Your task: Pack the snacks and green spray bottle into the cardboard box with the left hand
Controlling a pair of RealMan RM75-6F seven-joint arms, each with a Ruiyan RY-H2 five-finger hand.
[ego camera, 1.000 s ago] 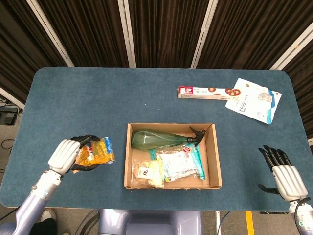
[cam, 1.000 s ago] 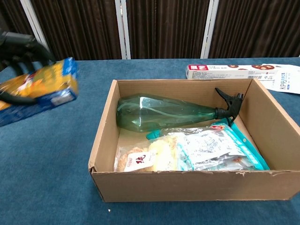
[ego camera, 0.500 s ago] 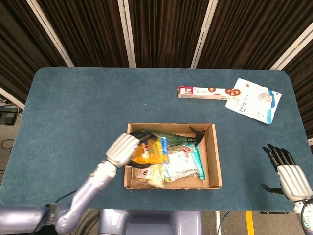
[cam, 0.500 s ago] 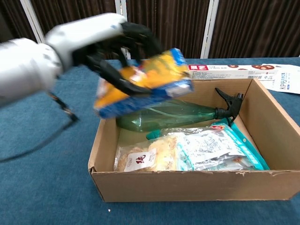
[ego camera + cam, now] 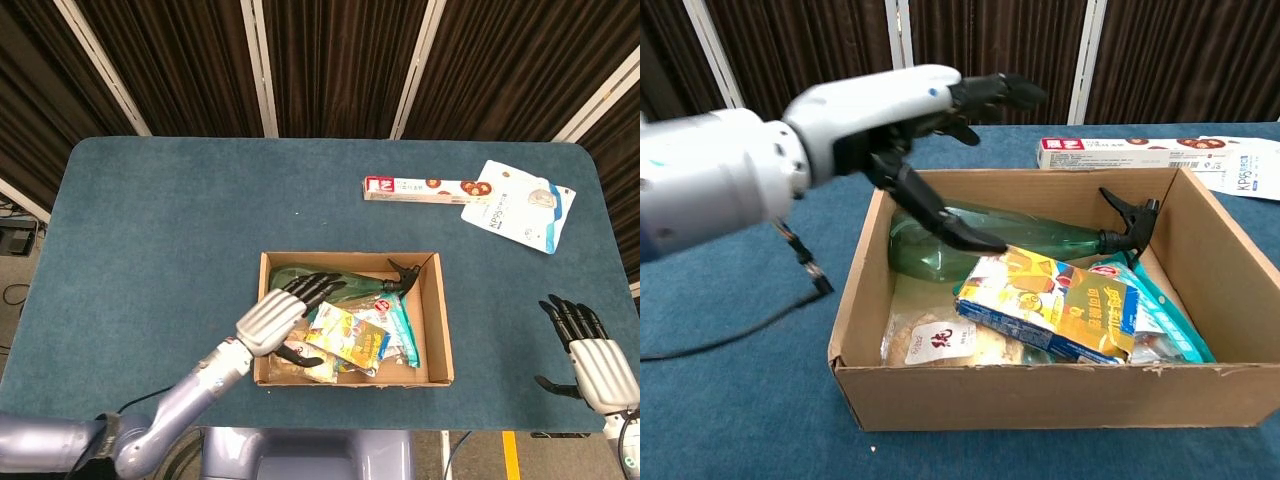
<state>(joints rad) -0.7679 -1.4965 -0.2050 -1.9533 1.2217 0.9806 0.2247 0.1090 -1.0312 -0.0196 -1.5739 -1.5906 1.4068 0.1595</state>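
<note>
The cardboard box (image 5: 438,318) (image 5: 855,330) sits at the table's front middle. Inside lie the green spray bottle (image 5: 355,285) (image 5: 1040,235) along the far wall, a yellow-and-blue snack packet (image 5: 347,336) (image 5: 1052,303) on top of other snack bags, a clear bag of pastries (image 5: 932,341) and a teal-edged bag (image 5: 402,327) (image 5: 1165,320). My left hand (image 5: 283,315) (image 5: 902,110) hovers over the box's left part, fingers spread, holding nothing; the yellow packet lies free just beside it. My right hand (image 5: 590,355) hovers open at the table's front right, far from the box.
A long white-and-red snack box (image 5: 418,189) (image 5: 1120,151) and a white-and-blue pouch (image 5: 520,205) (image 5: 1240,167) lie at the table's far right. The blue table (image 5: 160,220) stretches bare to the left of the box.
My left hand carried the yellow-and-blue packet from the table's left over the box and let it go; the packet now lies on the other snacks, and the fingers have spread.
</note>
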